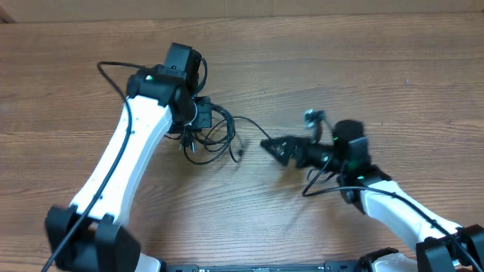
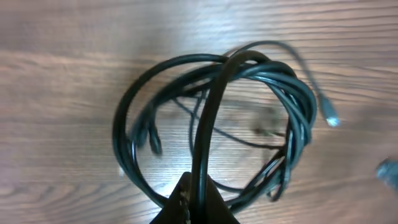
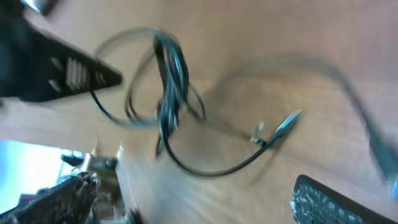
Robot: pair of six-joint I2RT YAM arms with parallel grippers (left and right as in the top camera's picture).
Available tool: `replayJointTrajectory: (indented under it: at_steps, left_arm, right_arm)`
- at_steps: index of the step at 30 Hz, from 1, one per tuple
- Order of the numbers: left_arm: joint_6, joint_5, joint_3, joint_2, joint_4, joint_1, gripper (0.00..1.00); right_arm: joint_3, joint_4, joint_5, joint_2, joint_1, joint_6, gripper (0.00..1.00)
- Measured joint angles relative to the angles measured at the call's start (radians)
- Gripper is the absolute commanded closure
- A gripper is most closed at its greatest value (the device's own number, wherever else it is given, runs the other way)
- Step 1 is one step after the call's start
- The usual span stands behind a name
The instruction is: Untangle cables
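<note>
Cables hang coiled above the desk, one loop clamped in the left gripper; a loose strand runs right toward the wide-open right gripper.

Cables hang above the table from the left hand, right hand nearby.

I find nothing to read here. No lettering, label, brand or number shows on the cables or on the table, and my right wrist view is blurred.
</note>
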Motion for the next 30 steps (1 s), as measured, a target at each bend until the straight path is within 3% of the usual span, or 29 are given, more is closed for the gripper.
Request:
replayJointTrajectory:
  at_steps: [6, 12, 18, 27, 30]
  left_arm:
    - [0.157, 0.113, 0.001, -0.056, 0.018, 0.000, 0.96]
    - [0.272, 0.256, 0.001, -0.056, 0.021, 0.000, 0.96]
    - [0.387, 0.424, 0.001, -0.056, 0.013, 0.000, 0.96]
    - [0.468, 0.563, 0.001, -0.056, -0.032, 0.000, 0.96]
    - [0.515, 0.614, 0.001, -0.056, -0.055, 0.000, 0.96]
  right_arm:
    - [0.001, 0.175, -0.098, -0.019, -0.071, 0.049, 0.03]
    - [0.001, 0.176, -0.070, -0.019, -0.014, 0.029, 0.04]
    - [0.001, 0.176, 0.081, -0.019, 0.101, -0.028, 0.04]
    - [0.001, 0.169, 0.177, -0.018, 0.116, -0.056, 0.11]
    - [0.001, 0.169, 0.183, -0.005, 0.116, -0.061, 0.18]
